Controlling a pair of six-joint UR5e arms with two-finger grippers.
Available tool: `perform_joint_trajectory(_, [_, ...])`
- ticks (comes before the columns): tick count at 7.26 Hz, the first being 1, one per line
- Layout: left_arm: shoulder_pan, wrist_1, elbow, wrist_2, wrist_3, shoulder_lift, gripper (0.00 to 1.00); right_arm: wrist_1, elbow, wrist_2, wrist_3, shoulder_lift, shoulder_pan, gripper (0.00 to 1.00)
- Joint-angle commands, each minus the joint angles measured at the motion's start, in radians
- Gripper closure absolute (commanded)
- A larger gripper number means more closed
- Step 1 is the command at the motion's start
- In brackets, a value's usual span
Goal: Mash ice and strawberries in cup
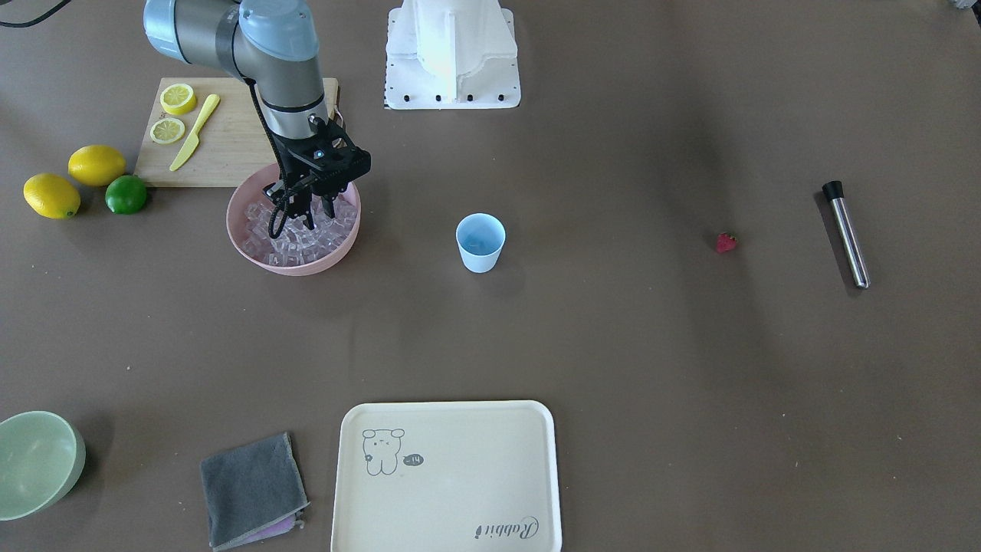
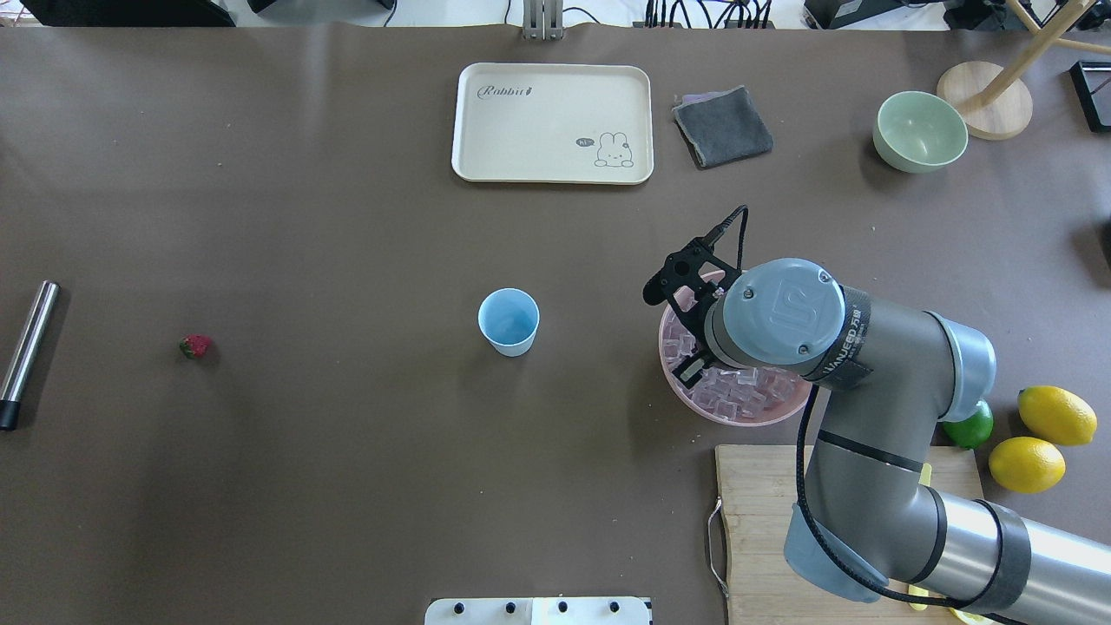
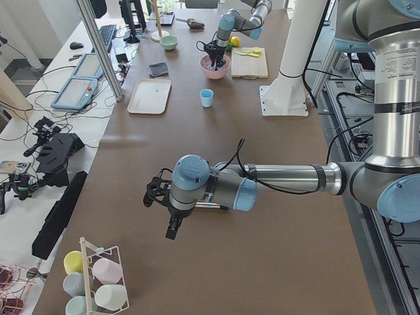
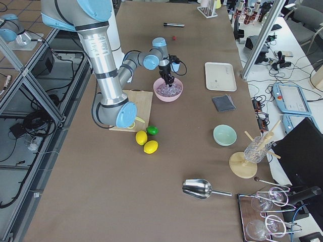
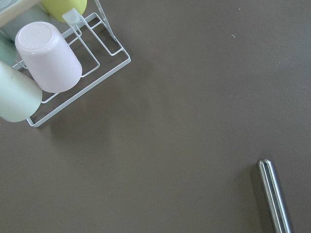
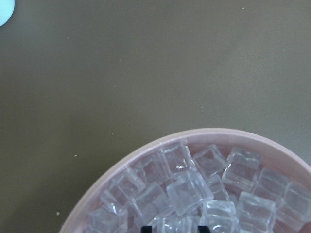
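The light blue cup stands upright mid-table, and nothing shows inside it. Ice fills a pink bowl to one side of it. My right gripper points down into that bowl, its fingers apart with the tips among the cubes. In the right wrist view the ice lies just ahead of the two tips. The strawberry lies alone on the table, far from the cup on the other side. My left gripper hovers over the table's far end; I cannot tell whether it is open or shut.
A steel muddler lies beyond the strawberry, and a wire cup rack stands near it. A cutting board with lemon slices and a yellow knife, two lemons and a lime sit behind the pink bowl. Tray, grey cloth, green bowl.
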Motion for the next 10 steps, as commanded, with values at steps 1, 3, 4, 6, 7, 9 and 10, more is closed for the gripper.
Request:
perform_joint_trajectory(1, [-0.006, 0.001, -0.005, 0.000, 0.000, 0.003, 0.01, 0.000, -0.001, -0.001, 0.001, 0.001, -0.001, 0.60])
perform_joint_trajectory(3, [-0.006, 0.000, -0.005, 0.000, 0.000, 0.010, 0.01, 0.000, 0.001, -0.002, 0.002, -0.002, 0.000, 0.66])
perform_joint_trajectory(4, [-0.006, 0.001, -0.005, 0.000, 0.002, 0.010, 0.01, -0.002, 0.001, -0.005, 0.005, -0.002, 0.000, 0.70])
perform_joint_trajectory(6, [-0.006, 0.001, -0.002, 0.001, 0.000, 0.010, 0.01, -0.002, 0.002, -0.018, 0.017, 0.001, 0.000, 0.74])
perform_joint_trajectory(7, [-0.006, 0.001, -0.002, 0.001, 0.002, 0.010, 0.01, -0.003, 0.025, -0.015, 0.017, 0.001, 0.005, 0.75])
perform_joint_trajectory(9, [-0.006, 0.001, 0.000, 0.001, 0.000, 0.007, 0.01, -0.005, 0.068, -0.007, 0.024, 0.007, 0.034, 0.75])
perform_joint_trajectory(10, [-0.006, 0.000, -0.002, 0.001, 0.000, 0.010, 0.01, -0.002, 0.065, -0.007, 0.092, 0.033, 0.035, 0.75])
